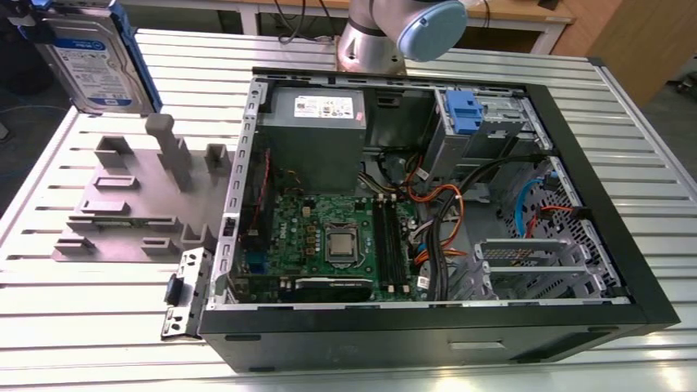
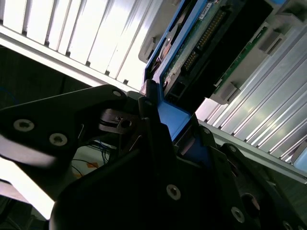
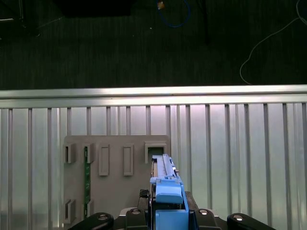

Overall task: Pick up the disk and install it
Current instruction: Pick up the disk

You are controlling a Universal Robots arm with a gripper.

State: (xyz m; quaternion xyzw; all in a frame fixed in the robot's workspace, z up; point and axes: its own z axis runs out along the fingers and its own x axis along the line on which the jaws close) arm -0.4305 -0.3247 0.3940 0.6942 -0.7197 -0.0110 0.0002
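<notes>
**Disk is up in the air, not in the case yet**

So the gripper [image 2: 171,120] is clamping down on the disk [image 2: 211,38]. In the second wrist view the black fingers [image 2: 149,103] are squeezing the blue plastic frame at one end, with the green circuit-board side of the drive sticking out past them. In the first wrist view the same blue frame is poking out of the gripper [image 3: 168,218], and the disk [image 3: 165,184] is pointing edge-on at the grey holder [image 3: 115,177] below it.

In the exterior view the disk [image 1: 93,53] is hanging label-out at about 10 o'clock, well above the slatted table [image 1: 87,327]. It's looking clear of the grey holder [image 1: 130,204], which is sitting at 9 o'clock, just beside the open computer case [image 1: 436,331].

My read is that the pick-up half is looking done, since the drive is gripped and lifted. The install half isn't, because the disk is sitting well apart from the case. Up at 1 o'clock inside the case, a drive bay [image 1: 507,106] is showing with a bare blue clip [image 1: 463,110] beside it, and there's no drive in there.
</notes>
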